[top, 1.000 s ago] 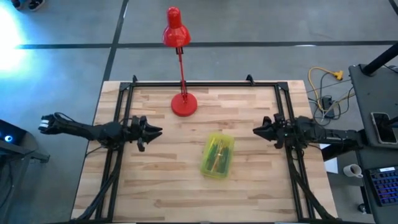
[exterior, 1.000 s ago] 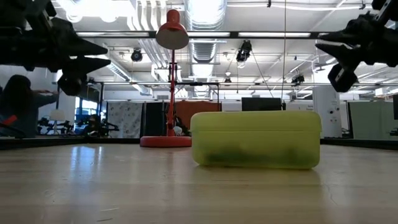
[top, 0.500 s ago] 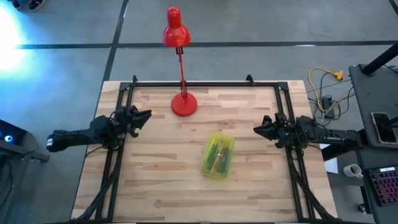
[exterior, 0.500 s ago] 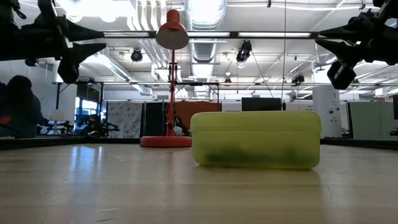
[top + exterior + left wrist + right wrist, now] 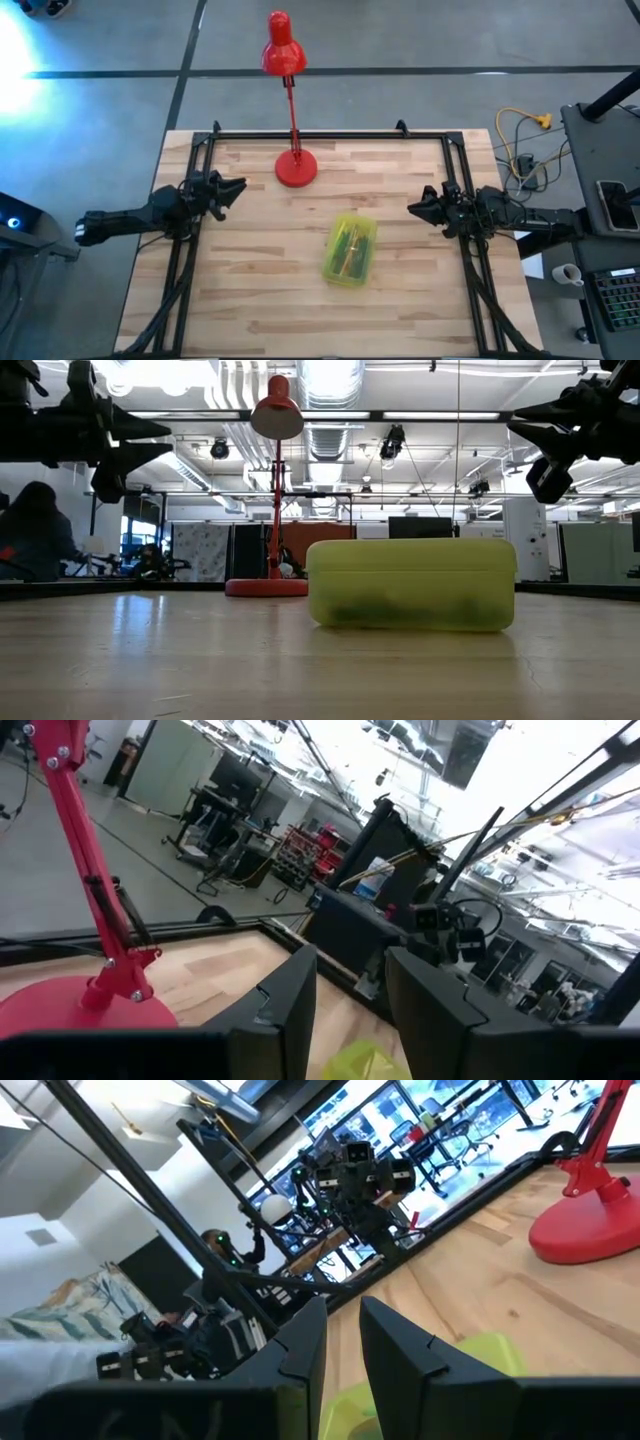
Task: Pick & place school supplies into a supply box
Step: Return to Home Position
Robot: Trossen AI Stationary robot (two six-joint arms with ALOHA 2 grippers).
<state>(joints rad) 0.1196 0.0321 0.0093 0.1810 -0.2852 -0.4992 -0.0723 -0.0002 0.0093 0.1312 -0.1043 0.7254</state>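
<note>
pale wood-plank tabletop (image 5: 250,290), black-framed. near its middle, soft translucent yellow-green supply box (image 5: 410,582), rounded rectangle, lid shut, pens (image 5: 348,245) dim inside. glossy red desk lamp (image 5: 296,168) behind. left gripper (image 5: 238,187), right gripper (image 5: 411,211) raised at opposite edges, fingers parted, empty.

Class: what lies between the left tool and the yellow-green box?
Nothing: the high view shows only bare table between the left tool and the box.

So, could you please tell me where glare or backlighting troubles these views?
High view: bright glare on the floor at the top-left corner. Low view: ceiling lights wash out, so the left tool and right tool read as silhouettes.
</note>
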